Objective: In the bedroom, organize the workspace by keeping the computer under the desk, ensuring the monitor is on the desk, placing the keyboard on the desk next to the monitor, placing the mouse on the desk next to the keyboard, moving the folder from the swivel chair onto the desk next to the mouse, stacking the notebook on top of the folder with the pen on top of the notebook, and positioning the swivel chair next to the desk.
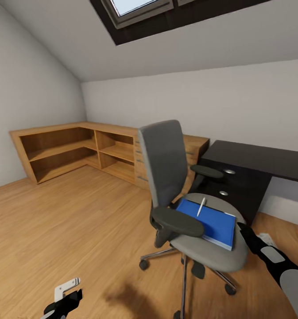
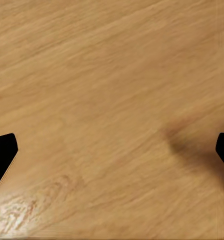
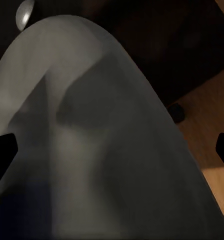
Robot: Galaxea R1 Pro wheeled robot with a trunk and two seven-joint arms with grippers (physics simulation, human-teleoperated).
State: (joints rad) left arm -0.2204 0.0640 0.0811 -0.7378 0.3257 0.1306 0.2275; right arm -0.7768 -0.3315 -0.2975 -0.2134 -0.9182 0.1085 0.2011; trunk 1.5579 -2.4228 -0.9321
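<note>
On the grey seat of the swivel chair [image 1: 210, 248], in the head view, lies the blue folder [image 1: 210, 221] with a white pen [image 1: 201, 206] resting on top of it; the black desk [image 1: 259, 159] stands just behind the chair, beside a wooden shelf cabinet [image 1: 78, 148]. The right gripper [image 1: 242, 230] reaches in at the folder's near corner, its opening hidden here. The left gripper [image 1: 67, 297] hangs low over the wood floor [image 1: 69, 221].

In the left wrist view, two dark fingertips [image 2: 3, 152] sit far apart over bare floorboards – spread, holding nothing.

In the right wrist view, the fingertips [image 3: 2, 150] are likewise spread wide, close above the padded seat [image 3: 102, 140].

The folder looks thin, light and fairly stiff – best pinched at its edge, kept level, since the loose pen would likely roll off.
</note>
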